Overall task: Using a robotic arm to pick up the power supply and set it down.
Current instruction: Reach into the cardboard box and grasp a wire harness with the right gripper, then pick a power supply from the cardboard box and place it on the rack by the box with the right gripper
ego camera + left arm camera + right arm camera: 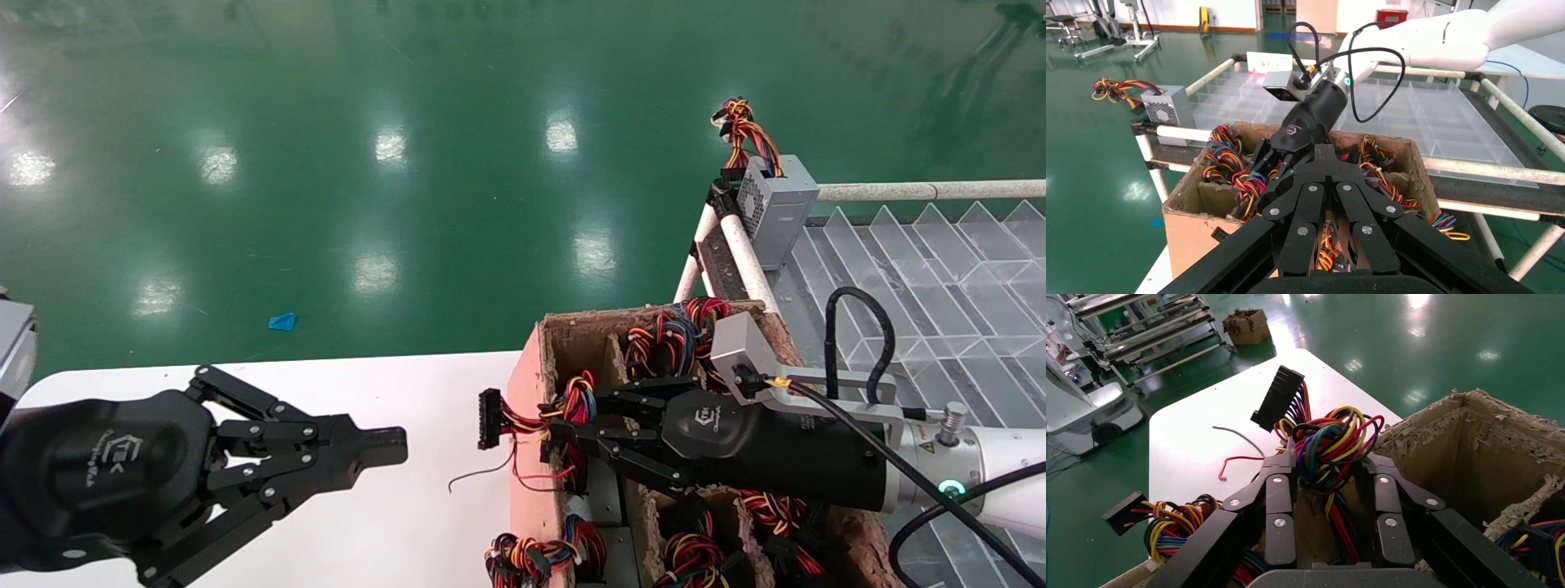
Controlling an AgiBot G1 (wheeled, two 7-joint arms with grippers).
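Note:
My right gripper (pixel 564 445) reaches into the left side of a cardboard box (pixel 529 392). Its fingers stand apart on either side of the power supply (pixel 1310 523), closing on it. A dull strip of brown cardboard shows between the fingers in the right wrist view. The power supply's red, yellow and black cable bundle (pixel 1333 441) rises between the fingertips. The long black plug (pixel 489 418) sticks out over the white table (pixel 368 523), with a thin black stray wire (pixel 478 478) below it. My left gripper (pixel 384 447) hovers shut over the table, pointing at the box.
Other cable bundles (pixel 678 327) fill the box's compartments. A vented grey box (pixel 776 208) with an orange-yellow bundle sits on the rack corner behind. A clear divided tray (pixel 940 269) lies on the rack to the right. Green floor lies beyond.

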